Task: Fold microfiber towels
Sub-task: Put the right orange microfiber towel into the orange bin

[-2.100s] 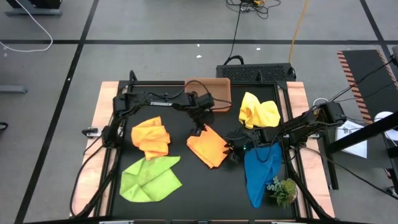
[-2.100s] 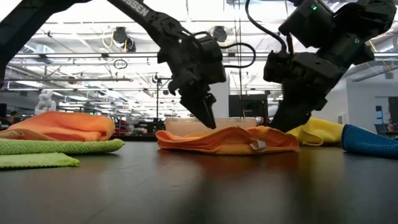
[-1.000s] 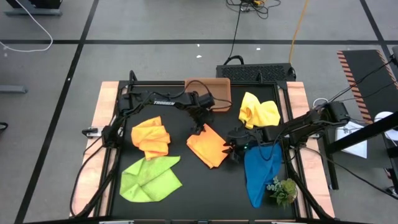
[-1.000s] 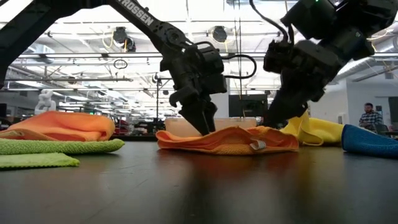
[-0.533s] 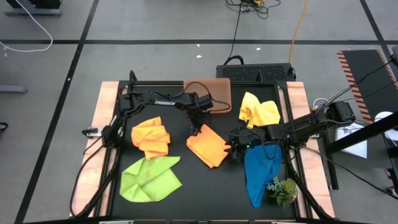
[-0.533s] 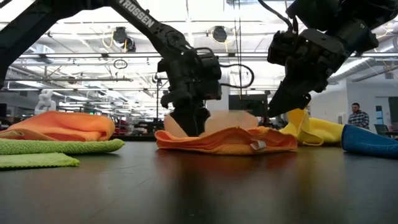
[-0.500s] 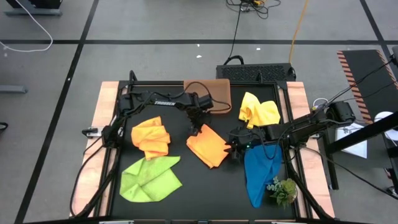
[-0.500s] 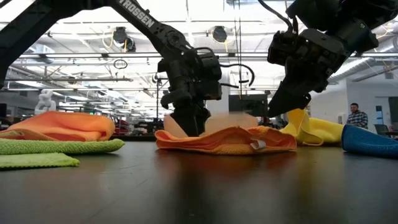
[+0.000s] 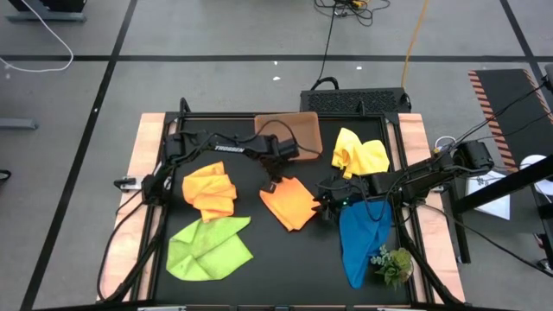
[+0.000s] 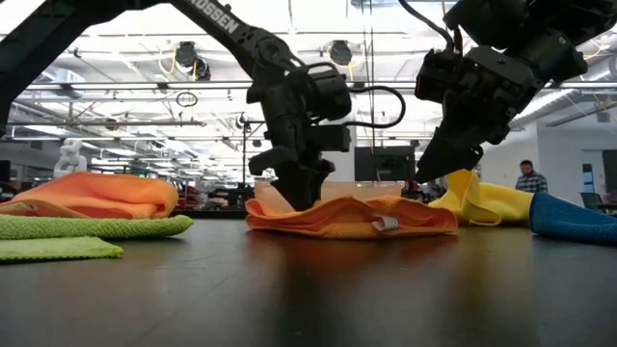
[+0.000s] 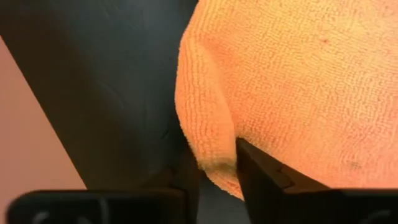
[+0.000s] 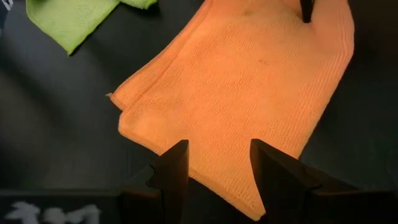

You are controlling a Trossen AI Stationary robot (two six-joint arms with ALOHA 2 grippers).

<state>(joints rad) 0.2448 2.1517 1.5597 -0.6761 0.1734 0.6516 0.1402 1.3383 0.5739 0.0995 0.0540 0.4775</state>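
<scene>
High view: the left pincer [image 9: 269, 184] sits at the far corner of the orange towel [image 9: 290, 204] lying mid-table, and the left wrist view shows its two fingers pinching that corner's hem, likely so the corner can be carried over for a fold. The right pincer [image 9: 327, 204] hangs at the towel's opposite edge with its fingers spread over the cloth and nothing between them, apparently placed to take that side or steady it. The other towels wait around it: a second orange-yellow towel [image 9: 210, 190] crumpled to the left, the lime green towel [image 9: 207, 248] near the front left, the yellow towel [image 9: 359, 154] bunched at the back right, and the blue towel [image 9: 363, 237] just beside the right pincer, with a plant sprig [image 9: 393, 262] at its near end. A brown tray [image 9: 290, 130] sits at the back. The table [image 9: 259, 259] is matt black with pale wooden side edges; the low view shows an open workshop hall behind, a person [image 10: 526, 179] far off.
</scene>
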